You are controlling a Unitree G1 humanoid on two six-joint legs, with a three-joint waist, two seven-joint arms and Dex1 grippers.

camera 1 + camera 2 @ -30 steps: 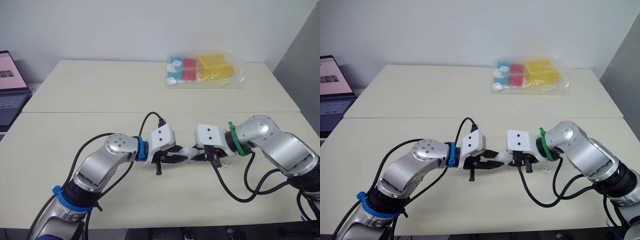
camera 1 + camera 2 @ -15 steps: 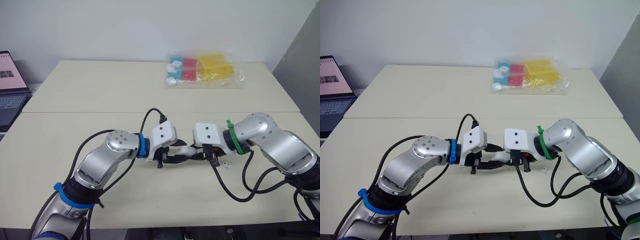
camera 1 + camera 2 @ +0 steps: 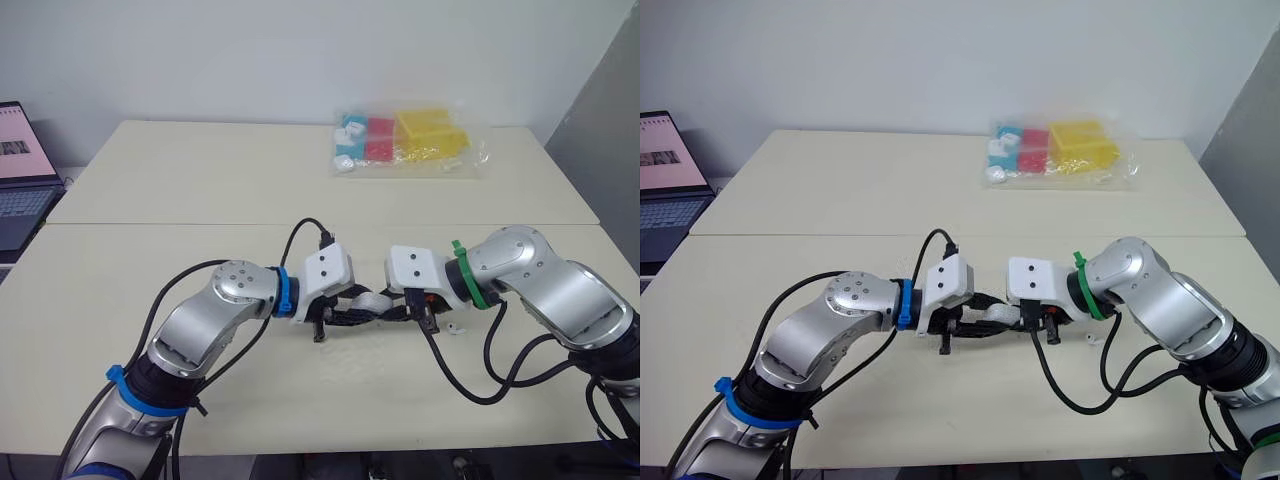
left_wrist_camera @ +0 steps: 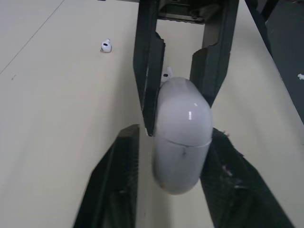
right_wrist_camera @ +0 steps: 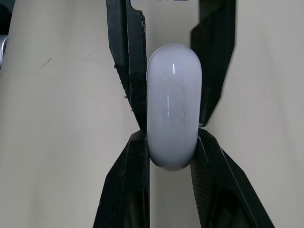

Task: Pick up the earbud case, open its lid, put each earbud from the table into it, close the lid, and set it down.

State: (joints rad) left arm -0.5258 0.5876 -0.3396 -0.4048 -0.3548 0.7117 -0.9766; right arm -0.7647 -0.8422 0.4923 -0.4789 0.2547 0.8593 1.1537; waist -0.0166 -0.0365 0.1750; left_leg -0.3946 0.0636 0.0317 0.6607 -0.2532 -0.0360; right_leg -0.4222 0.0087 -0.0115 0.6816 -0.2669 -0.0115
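Glossy white oval earbud case (image 4: 182,109), lid shut, at mid beige table (image 3: 200,260) – right gripper (image 5: 169,134) pinches it, left gripper's fingers still closing around the opposite end.

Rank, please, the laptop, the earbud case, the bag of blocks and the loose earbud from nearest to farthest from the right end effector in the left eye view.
1. earbud case: clamped in the right end effector.
2. earbud: on the table, beside the right arm.
3. bag of blocks: at the table's far side.
4. laptop: beyond the table's left edge.
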